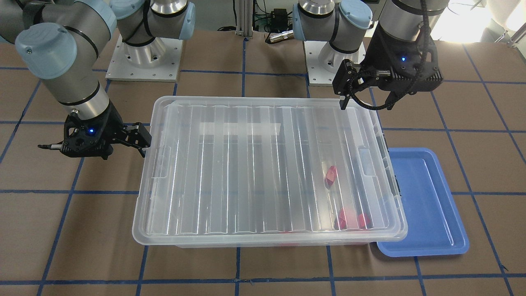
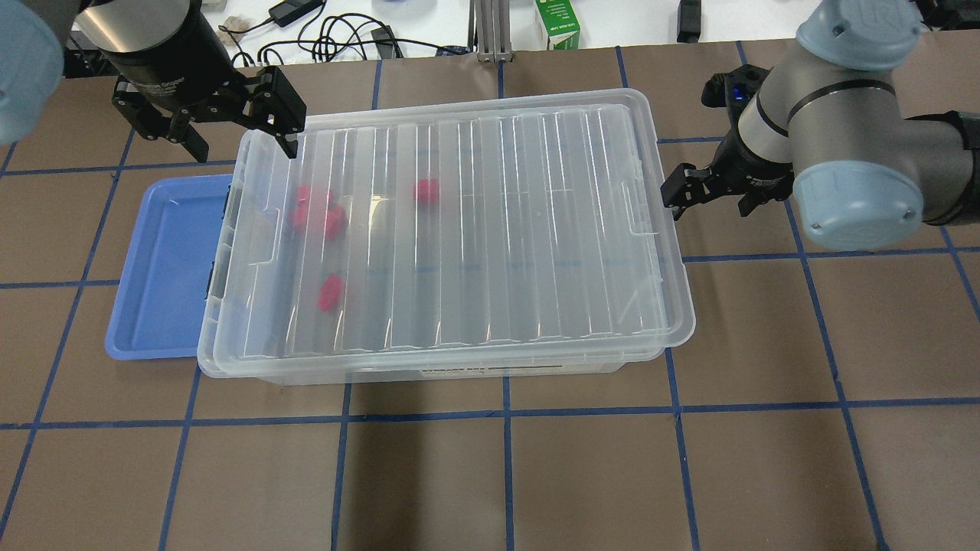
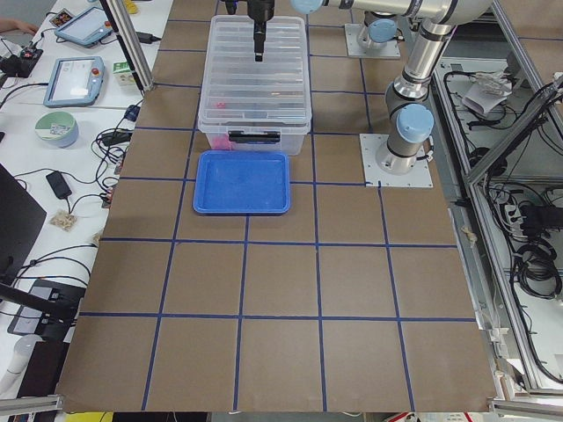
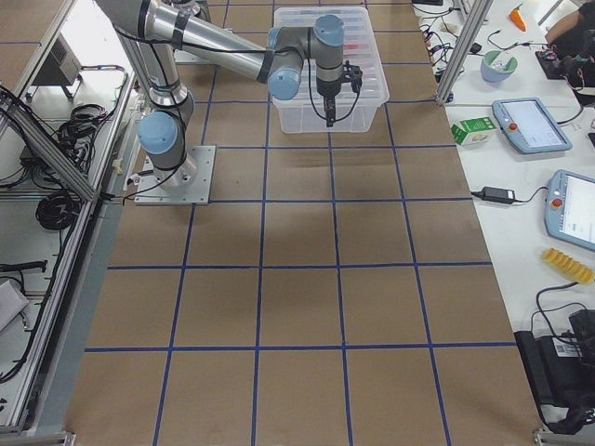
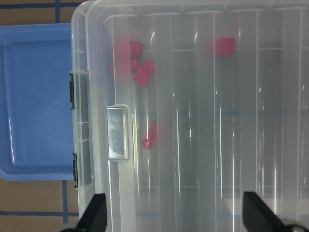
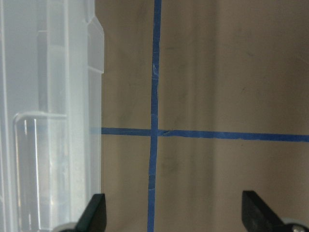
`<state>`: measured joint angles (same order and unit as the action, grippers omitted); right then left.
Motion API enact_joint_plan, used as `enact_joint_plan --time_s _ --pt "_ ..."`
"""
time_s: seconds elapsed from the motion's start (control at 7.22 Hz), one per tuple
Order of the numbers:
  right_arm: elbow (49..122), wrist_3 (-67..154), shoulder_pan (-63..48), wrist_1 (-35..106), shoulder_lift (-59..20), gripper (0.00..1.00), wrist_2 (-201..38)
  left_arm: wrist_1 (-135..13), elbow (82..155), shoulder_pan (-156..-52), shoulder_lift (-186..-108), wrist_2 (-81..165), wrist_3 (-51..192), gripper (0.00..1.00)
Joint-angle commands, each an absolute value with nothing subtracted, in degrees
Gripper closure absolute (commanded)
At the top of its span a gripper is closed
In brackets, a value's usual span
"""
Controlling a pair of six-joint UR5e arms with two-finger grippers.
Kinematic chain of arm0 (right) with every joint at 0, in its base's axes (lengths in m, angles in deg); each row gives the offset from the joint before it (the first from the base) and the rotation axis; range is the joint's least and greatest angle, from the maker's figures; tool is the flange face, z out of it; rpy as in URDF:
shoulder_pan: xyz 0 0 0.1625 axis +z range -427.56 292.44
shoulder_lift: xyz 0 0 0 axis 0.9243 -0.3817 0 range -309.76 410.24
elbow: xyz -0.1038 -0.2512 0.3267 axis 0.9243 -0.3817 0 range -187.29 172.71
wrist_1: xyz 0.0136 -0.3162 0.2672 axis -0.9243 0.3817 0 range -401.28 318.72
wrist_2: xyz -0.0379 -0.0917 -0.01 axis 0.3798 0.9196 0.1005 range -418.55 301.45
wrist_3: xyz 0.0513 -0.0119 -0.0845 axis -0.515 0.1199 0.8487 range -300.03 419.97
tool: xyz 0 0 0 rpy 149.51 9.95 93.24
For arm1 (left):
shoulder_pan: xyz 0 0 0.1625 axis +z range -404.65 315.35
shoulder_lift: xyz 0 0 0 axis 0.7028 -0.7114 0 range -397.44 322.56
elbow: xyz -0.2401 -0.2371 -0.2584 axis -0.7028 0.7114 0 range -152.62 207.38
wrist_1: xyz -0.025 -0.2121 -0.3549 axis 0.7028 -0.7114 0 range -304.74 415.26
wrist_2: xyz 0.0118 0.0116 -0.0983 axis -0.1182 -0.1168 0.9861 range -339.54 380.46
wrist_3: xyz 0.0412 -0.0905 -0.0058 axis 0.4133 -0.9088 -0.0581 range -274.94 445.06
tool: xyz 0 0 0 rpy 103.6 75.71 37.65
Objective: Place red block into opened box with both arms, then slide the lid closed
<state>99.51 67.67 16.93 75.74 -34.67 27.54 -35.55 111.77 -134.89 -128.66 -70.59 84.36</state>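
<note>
Lid (image 2: 475,229) lies over box (image 2: 536,371) on worktop (image 2: 536,474). Red blocks are inside under the lid, toward the 9 o'clock end in overhead view. Left gripper (image 2: 241,141): jaws open over lid's 10 o'clock corner. Right gripper (image 2: 710,197): jaws open, empty, just off 3 o'clock end.

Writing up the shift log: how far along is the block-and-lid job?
Done: glossy red plastic blocks lie inside the clear plastic storage box, and the ribbed clear lid covers it. In hand: nothing; the left gripper and right gripper hang open at the lid's ends. Remaining: at most squaring the lid.
</note>
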Motion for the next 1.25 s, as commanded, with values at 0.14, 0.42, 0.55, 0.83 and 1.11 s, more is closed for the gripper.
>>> enact_joint_plan --time_s 0.14,0.42,0.55,0.83,1.11 --pt "90.9 67.4 17.0 67.1 -36.8 0.00 28.3 -36.0 111.4 -134.7 -128.6 -70.2 84.4 0.00" --pt "82.3 65.3 19.2 55.3 -39.0 0.00 28.4 -36.1 111.7 -134.7 -128.5 -70.3 84.4 0.00" --pt "77.6 62.6 21.4 49.6 -38.9 0.00 28.5 -36.0 111.8 -134.7 -128.7 -70.2 86.2 0.00" --pt "75.8 59.7 24.4 47.6 -37.7 0.00 28.4 -37.6 111.3 -134.7 -128.1 -70.5 86.4 0.00" --pt "76.1 60.2 24.4 47.6 -37.7 0.00 28.6 -37.6 111.1 -134.7 -128.2 -70.3 86.4 0.00"
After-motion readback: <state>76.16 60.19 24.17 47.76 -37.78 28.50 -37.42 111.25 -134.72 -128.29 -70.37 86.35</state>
